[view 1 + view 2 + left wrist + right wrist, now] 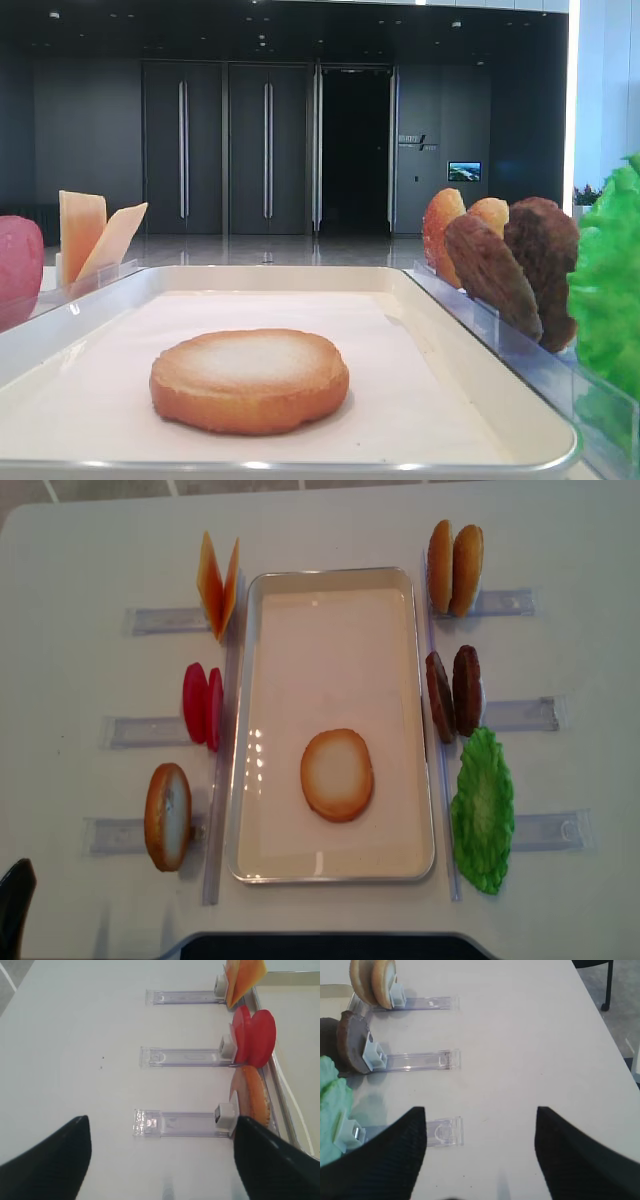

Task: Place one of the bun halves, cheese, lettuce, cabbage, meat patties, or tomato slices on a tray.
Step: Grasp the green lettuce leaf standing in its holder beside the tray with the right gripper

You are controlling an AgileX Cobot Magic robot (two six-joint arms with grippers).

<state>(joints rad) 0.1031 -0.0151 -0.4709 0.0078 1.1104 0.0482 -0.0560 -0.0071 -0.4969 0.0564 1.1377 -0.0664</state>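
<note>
Right of the tray (240,730), the lettuce (482,810) looks light and floppy; grip its ruffled edge. Both claws gape empty.

Bun half (337,775) flat in tray (330,873), pale face up.

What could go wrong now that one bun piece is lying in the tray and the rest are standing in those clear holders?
The meat patties stand close beside the lettuce, so the right arm's open fingers might bump the leaf while reaching for a patty. The bun half lies loose on the tray; a piece set down off-centre could shove it. The upright slices in the clear holders might tip when a neighbour is pulled out.
</note>
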